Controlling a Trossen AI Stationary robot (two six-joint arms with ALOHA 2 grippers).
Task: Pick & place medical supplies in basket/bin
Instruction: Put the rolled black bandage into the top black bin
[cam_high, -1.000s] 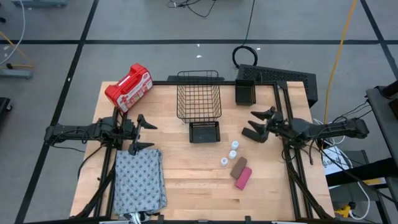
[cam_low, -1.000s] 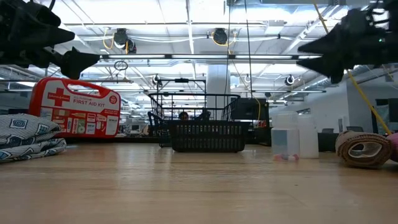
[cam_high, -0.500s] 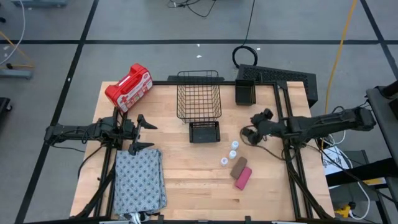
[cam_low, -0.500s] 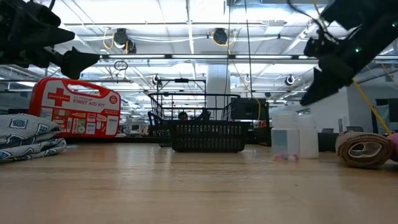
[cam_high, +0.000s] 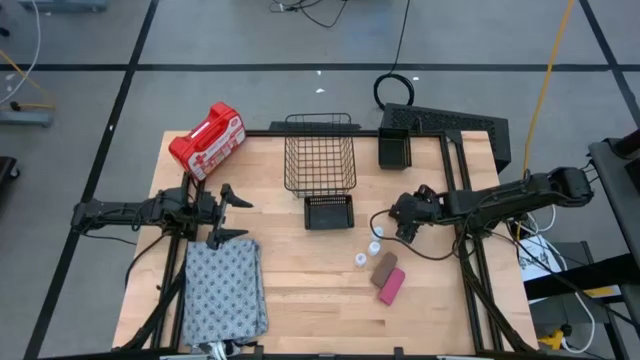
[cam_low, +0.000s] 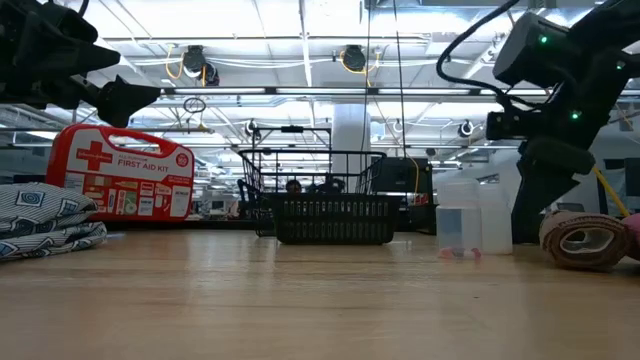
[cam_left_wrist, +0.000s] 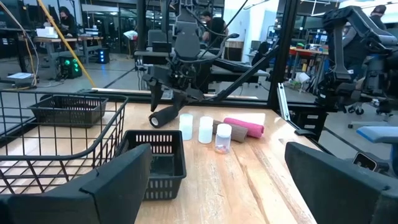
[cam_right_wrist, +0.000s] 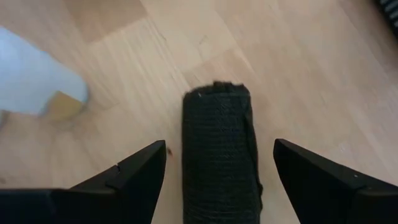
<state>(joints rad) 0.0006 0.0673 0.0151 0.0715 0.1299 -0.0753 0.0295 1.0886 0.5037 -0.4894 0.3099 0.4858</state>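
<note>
Three white vials (cam_high: 366, 252) stand in a row on the table, with a brown block (cam_high: 383, 268) and a pink block (cam_high: 391, 286) beside them. The grey dotted cloth (cam_high: 224, 290) lies folded at the near left. The wire-mesh basket (cam_high: 320, 152) sits at the far middle. My right gripper (cam_right_wrist: 219, 146) is open and points down. Its fingers stand on either side of a black roll (cam_right_wrist: 219, 155) lying on the table next to a vial (cam_right_wrist: 34, 81), with a gap on each side. My left gripper (cam_high: 226, 213) waits open above the cloth's far end.
A small black bin (cam_high: 329, 211) sits just in front of the basket, and another (cam_high: 394, 150) is at the far right. A red first aid kit (cam_high: 207, 140) lies at the far left corner. Bare wood lies between the cloth and the vials.
My right gripper has moved down. It has tipped from level to pointing downward and now straddles the black roll beside the vials, still open. My left arm has kept still.
</note>
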